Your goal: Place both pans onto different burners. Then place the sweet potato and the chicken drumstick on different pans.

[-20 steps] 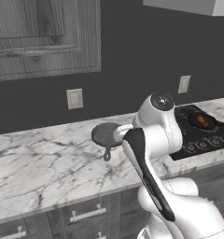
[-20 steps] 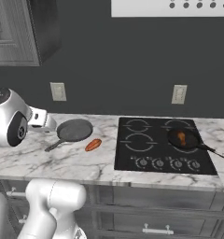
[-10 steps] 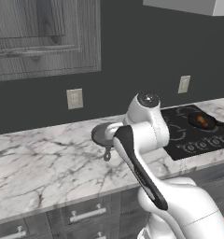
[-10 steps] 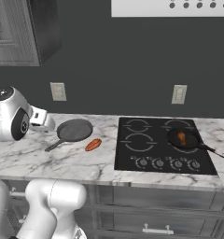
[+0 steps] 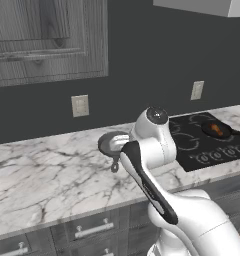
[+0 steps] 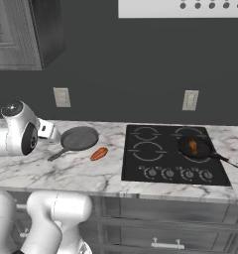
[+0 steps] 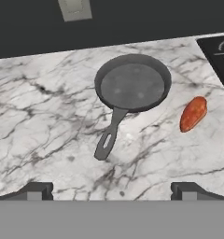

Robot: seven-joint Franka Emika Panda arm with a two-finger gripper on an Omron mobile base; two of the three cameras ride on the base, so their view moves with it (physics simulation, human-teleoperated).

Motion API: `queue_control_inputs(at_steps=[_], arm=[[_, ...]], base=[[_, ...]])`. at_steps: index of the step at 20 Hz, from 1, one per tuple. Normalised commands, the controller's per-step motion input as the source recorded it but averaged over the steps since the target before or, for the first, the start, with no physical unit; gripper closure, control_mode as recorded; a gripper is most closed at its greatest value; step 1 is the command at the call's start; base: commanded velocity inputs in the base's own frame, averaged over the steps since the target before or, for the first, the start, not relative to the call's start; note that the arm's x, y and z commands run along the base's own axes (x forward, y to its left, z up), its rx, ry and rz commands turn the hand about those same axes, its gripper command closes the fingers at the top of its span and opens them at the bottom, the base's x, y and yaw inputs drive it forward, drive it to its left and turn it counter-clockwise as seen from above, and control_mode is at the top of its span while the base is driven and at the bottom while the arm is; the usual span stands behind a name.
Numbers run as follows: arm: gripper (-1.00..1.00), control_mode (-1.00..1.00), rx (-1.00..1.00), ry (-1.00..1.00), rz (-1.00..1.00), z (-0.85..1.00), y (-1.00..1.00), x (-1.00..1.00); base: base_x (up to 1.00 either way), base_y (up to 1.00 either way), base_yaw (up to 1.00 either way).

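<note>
Two finger tips of the gripper [image 7: 112, 191] stand wide apart, holding nothing, hung over bare marble counter [image 7: 48, 121] near its front edge.

Item, grey pan [image 7: 132, 87]: on the counter, straight ahead of the gripper and farther back toward the wall. Its handle [image 7: 109, 135] runs from the bowl toward the gripper, slanting a little left, the free end being the part nearest the finger tips. Long axis therefore lies roughly fore-and-aft to the hand; judged the next thing to take, by that handle, with the jaws set across it.

Item, sweet potato [image 7: 193, 113]: on the counter just right of the grey pan, apart from it, between pan and cooktop [image 6: 170, 156]. Tilted, far end leaning right.

Item, black pan [image 6: 195, 147]: already on the right-hand near burner, thin handle pointing right and forward. Chicken drumstick [image 6: 192, 146] lies in it.

Item, remaining burners [image 6: 147, 150]: three, unoccupied; the left pair is closest to the grey pan.

Outstanding, as judged: grey pan to a free burner, sweet potato into it.
</note>
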Motion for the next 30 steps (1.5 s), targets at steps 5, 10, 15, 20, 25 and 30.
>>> queue_control_inputs(at_steps=[5, 10, 15, 20, 25, 30], arm=[[-1.0, -1.0, 0.0, -0.01, -0.01, -0.09, 0.21, 0.28], [-1.0, -1.0, 0.0, 0.0, -0.02, -0.03, 0.09, 0.21], [-1.0, -1.0, 0.0, 0.0, -0.02, -0.09, 0.01, 0.1], [-1.0, -1.0, 0.0, 0.0, -0.01, -0.23, 0.0, 0.0], [-1.0, -1.0, 0.0, 0.0, -0.02, -0.22, 0.0, 0.0], [-1.0, -1.0, 0.0, 0.0, -0.03, -0.2, -0.01, 0.0]], base=[[0.0, 0.0, 0.0], [0.0, 0.0, 0.0], [0.0, 0.0, 0.0], [0.0, 0.0, 0.0], [0.0, 0.0, 0.0], [0.0, 0.0, 0.0]])
